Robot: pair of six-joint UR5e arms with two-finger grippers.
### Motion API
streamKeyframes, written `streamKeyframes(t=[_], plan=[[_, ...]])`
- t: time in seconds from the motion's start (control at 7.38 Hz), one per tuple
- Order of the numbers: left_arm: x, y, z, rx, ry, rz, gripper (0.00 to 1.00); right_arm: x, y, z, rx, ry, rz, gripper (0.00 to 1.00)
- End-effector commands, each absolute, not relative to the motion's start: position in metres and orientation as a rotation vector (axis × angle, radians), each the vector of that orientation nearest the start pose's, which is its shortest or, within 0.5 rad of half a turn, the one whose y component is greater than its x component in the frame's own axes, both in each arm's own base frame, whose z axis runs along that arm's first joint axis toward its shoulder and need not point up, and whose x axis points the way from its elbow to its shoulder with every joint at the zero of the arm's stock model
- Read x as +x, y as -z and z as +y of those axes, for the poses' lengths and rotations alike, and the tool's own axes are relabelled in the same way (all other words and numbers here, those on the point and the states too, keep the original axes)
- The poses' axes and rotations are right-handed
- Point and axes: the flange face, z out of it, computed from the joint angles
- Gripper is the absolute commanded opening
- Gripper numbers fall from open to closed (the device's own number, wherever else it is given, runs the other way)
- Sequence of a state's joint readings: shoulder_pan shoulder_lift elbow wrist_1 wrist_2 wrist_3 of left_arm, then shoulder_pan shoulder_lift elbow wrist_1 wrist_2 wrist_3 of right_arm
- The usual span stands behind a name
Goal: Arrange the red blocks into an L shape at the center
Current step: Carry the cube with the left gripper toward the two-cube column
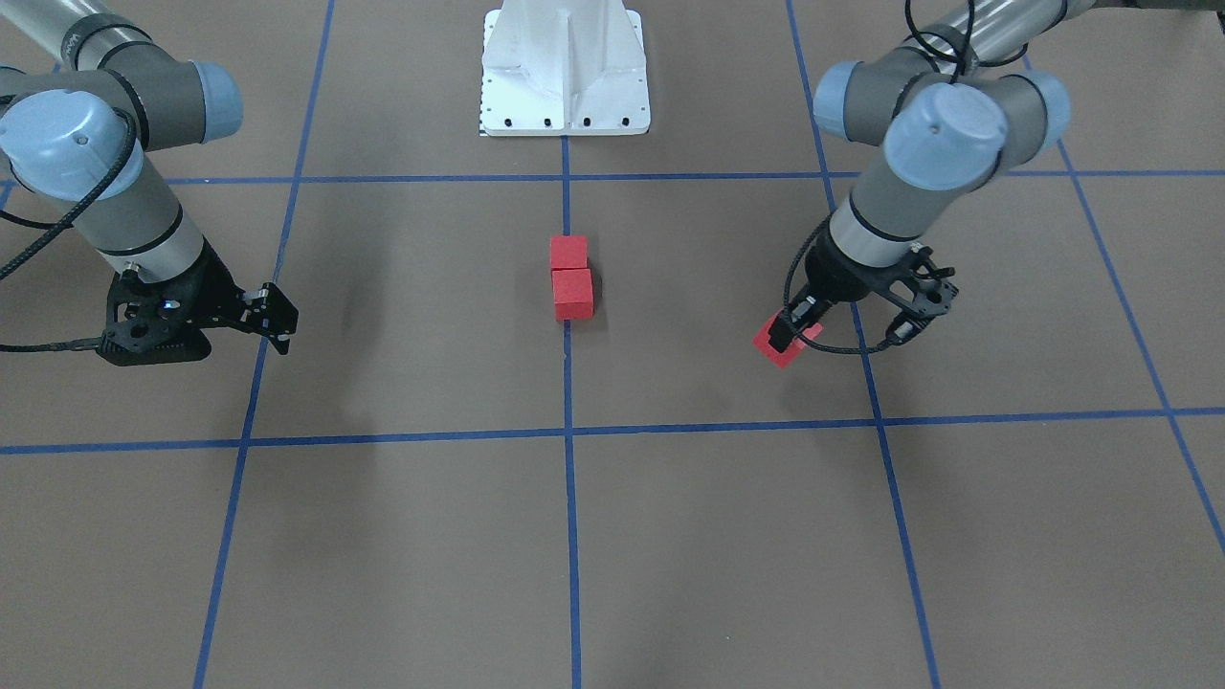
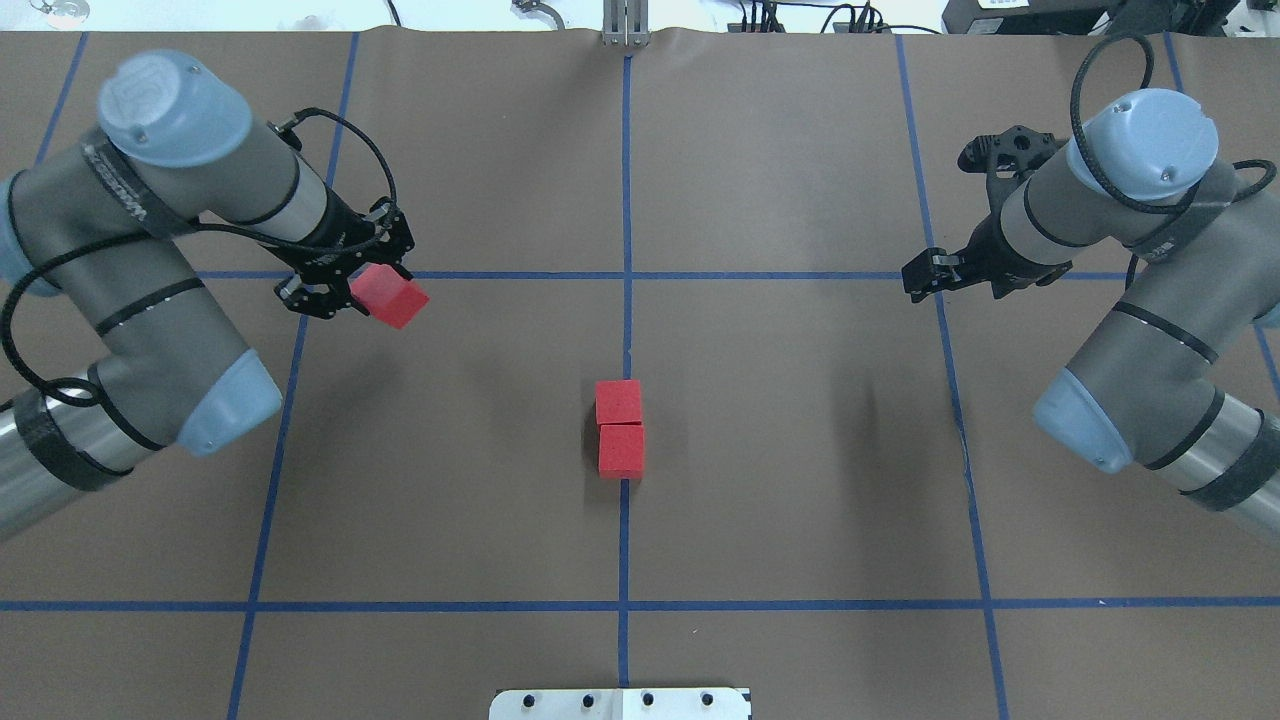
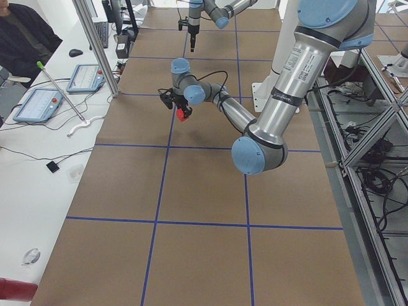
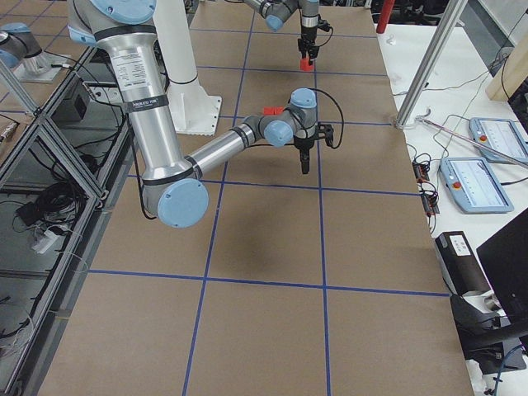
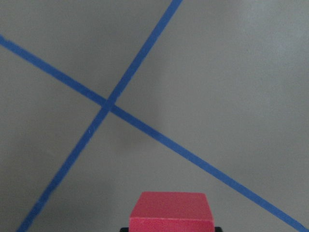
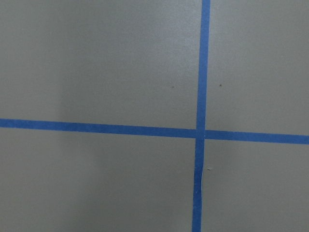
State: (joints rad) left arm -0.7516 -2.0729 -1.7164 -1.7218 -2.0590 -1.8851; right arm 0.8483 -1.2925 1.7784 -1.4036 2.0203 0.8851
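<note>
Two red blocks (image 2: 618, 402) (image 2: 621, 451) lie touching in a short row on the central blue tape line at the center (image 2: 626, 520); they also show in the front view (image 1: 568, 253) (image 1: 572, 293). My left gripper (image 2: 378, 292) is shut on the third red block (image 2: 392, 298) and holds it above the brown surface, well left of the row, by a tape crossing. The held block shows in the front view (image 1: 783, 344) and low in the left wrist view (image 5: 171, 212). My right gripper (image 2: 925, 275) is open and empty, far right of the row, above a tape line.
The white metal base (image 1: 565, 77) stands at the robot's side of the table, in line with the central tape. Blue tape lines (image 6: 200, 130) form a grid on the brown surface.
</note>
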Motion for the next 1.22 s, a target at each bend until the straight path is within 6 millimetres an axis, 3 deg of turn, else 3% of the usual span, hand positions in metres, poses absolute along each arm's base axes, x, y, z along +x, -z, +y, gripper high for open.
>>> streamKeyframes(t=[0.0, 0.27, 0.54, 0.68, 0.95, 1.08], plan=[[0.481, -0.218, -0.469, -0.388, 1.082, 0.79, 0.0, -0.327, -0.4, -0.507, 0.131, -0.008, -0.76, 1.0], [0.511, -0.22, -0.446, -0.449, 1.258, 0.743, 0.0, -0.327, -0.4, -0.507, 0.133, -0.009, -0.759, 1.0], [0.52, -0.21, -0.438, -0.557, 1.426, 0.707, 0.0, -0.325, -0.398, -0.507, 0.135, -0.012, -0.763, 1.0], [0.527, -0.2, -0.439, -0.597, 1.496, 0.698, 0.0, -0.325, -0.398, -0.507, 0.135, -0.014, -0.763, 1.0], [0.552, -0.206, -0.439, -0.612, 1.529, 0.651, 0.0, -0.325, -0.397, -0.506, 0.131, -0.027, -0.766, 1.0], [0.569, -0.198, -0.437, -0.63, 1.559, 0.628, 0.0, -0.325, -0.398, -0.506, 0.131, -0.026, -0.765, 1.0]])
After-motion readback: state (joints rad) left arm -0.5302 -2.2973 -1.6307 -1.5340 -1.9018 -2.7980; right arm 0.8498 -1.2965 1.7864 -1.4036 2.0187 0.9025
